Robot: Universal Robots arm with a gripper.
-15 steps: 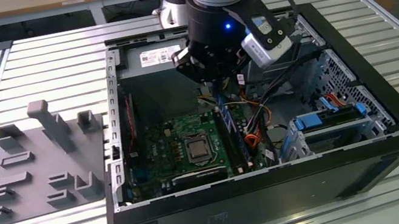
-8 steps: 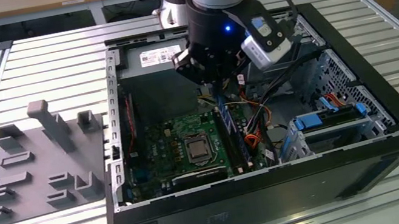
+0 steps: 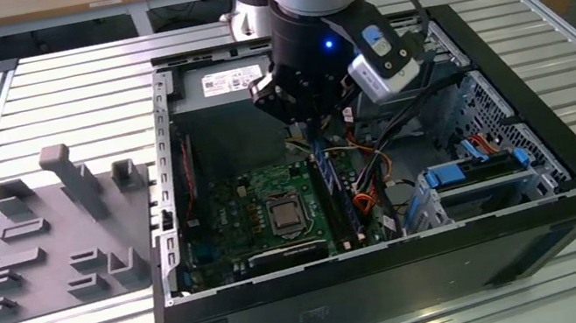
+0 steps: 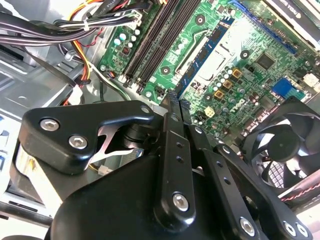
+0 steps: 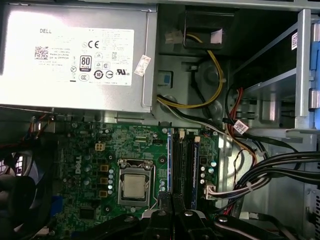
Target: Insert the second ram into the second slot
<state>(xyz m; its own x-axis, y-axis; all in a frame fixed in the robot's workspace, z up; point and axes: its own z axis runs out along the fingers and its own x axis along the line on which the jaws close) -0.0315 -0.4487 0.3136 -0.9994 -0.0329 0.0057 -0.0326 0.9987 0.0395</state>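
Note:
My gripper (image 3: 309,126) reaches down into the open computer case (image 3: 573,164) over the green motherboard (image 3: 238,215). Its fingers are shut on the second ram (image 3: 326,177), a thin blue stick held on edge. In the second wrist view the ram (image 4: 205,55) runs away from my gripper (image 4: 174,102), and the dark memory slots (image 4: 150,40) lie beside it. In the first wrist view the stick (image 5: 169,160) shows as a blue line rising from my gripper (image 5: 169,200), parallel to the slots (image 5: 182,165). Whether it sits in the second slot I cannot tell.
A silver power supply (image 5: 75,55) fills the case's far end. The processor socket (image 5: 134,186) lies beside the slots, bundled cables (image 5: 260,170) on their other side. A fan (image 4: 285,145) sits close by. A grey fixture plate (image 3: 59,237) lies at the exterior view's left.

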